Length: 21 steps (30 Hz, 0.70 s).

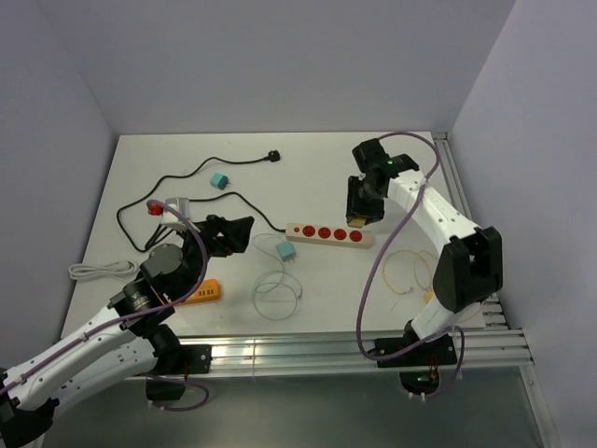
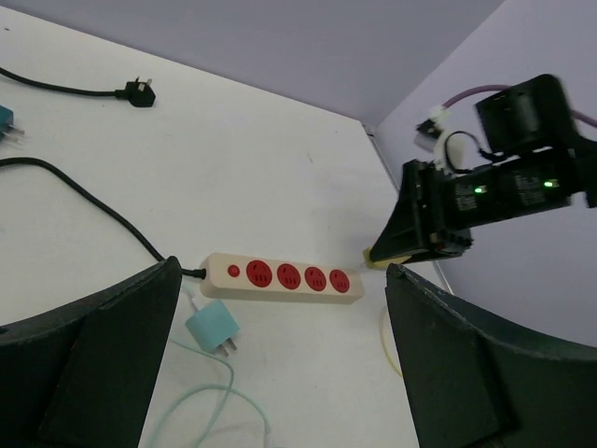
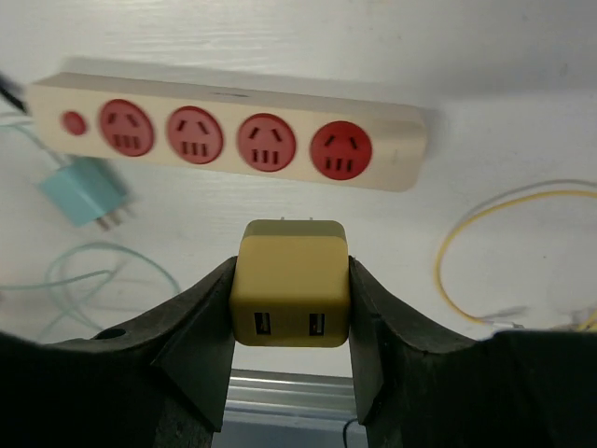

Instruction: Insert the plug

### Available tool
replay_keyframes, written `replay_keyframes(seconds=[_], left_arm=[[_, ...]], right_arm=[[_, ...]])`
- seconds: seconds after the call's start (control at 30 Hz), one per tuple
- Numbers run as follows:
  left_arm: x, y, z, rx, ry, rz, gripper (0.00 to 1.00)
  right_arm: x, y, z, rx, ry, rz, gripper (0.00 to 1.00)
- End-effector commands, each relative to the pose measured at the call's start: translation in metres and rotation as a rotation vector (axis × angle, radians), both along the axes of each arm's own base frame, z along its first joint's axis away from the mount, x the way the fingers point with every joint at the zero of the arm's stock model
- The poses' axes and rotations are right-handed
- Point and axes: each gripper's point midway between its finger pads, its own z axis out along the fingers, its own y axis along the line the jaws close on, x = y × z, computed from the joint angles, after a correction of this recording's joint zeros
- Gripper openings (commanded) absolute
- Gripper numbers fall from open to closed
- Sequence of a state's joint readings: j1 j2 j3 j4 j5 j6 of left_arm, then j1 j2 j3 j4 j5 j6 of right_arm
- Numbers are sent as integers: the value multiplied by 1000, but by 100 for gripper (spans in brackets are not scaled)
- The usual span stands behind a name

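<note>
A cream power strip (image 1: 328, 233) with several red sockets lies flat near the table's middle, seen too in the left wrist view (image 2: 283, 277) and the right wrist view (image 3: 229, 137). My right gripper (image 3: 291, 273) is shut on a yellow two-port USB plug (image 3: 291, 299), prongs pointing at the strip's right end. The plug (image 1: 355, 222) hovers just by that end, apart from the sockets. My left gripper (image 1: 238, 233) is open and holds nothing, left of the strip. Beyond and below its fingers (image 2: 103, 355) lies a teal plug (image 2: 213, 329) on the table.
The teal plug's pale cable (image 1: 278, 289) loops in front of the strip. A second teal plug (image 1: 219, 180), a black plug (image 1: 273, 157) with its cord, a red-tipped item (image 1: 154, 209), an orange block (image 1: 203, 292), a white cord (image 1: 98, 271) and a yellow cable (image 1: 410, 271) lie around.
</note>
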<state>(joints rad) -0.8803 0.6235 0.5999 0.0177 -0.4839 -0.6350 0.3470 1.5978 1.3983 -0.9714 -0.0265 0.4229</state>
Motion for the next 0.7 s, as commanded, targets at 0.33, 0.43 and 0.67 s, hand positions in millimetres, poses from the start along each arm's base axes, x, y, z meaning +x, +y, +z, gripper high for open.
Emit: replay_keyframes(seconds=[0.33,0.43,0.67], left_arm=[[-6,-30,-3,-84,13,-127,94],[-7,-31,0,-96,5,-137,94],[-5,-30,-4,-91,7,-126,94]], right_arm=[[18,-20,-25,-130,118,-8,0],[21,-16,-34,-122,130,-7,0],[19,-15,-52,-117,155,2,0]])
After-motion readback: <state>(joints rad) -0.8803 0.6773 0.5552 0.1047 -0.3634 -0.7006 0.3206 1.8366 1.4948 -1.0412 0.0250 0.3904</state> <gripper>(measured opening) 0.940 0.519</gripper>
